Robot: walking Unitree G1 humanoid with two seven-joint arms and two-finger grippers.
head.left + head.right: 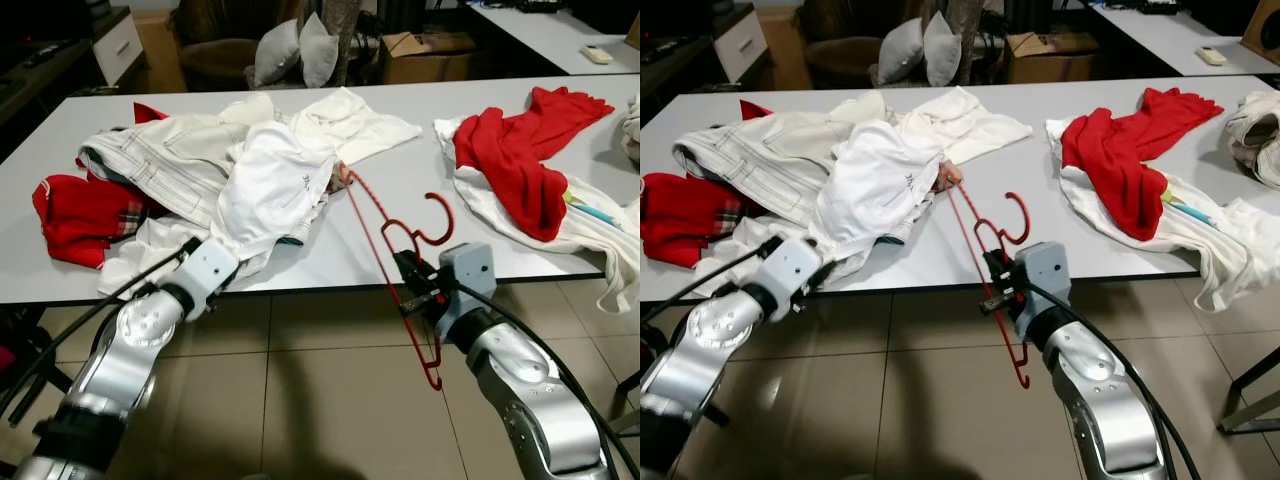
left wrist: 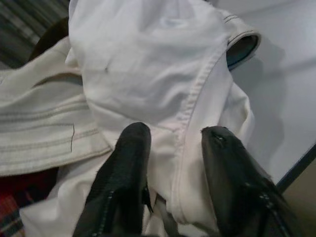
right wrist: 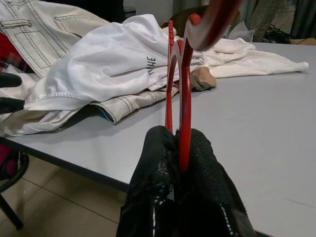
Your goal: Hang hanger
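Observation:
A red plastic hanger (image 1: 385,250) slants over the front edge of the white table (image 1: 480,95), its hook (image 1: 436,217) up in the air and its lower end hanging above the floor. My right gripper (image 1: 413,283) is shut on the hanger's bar just off the table edge; the right wrist view has the bar (image 3: 185,98) pinched between the fingertips (image 3: 163,143). The hanger's far tip reaches a crumpled white T-shirt (image 1: 270,185). My left gripper (image 2: 173,133) is open at the front left edge, its fingers straddling a hem of white cloth (image 2: 148,64).
White jeans (image 1: 165,150) and a red garment (image 1: 75,215) lie at the left. A red garment (image 1: 520,150) on white cloth lies at the right. Behind the table are cushions (image 1: 295,50) and a cardboard box (image 1: 425,50). Tiled floor (image 1: 320,400) lies below.

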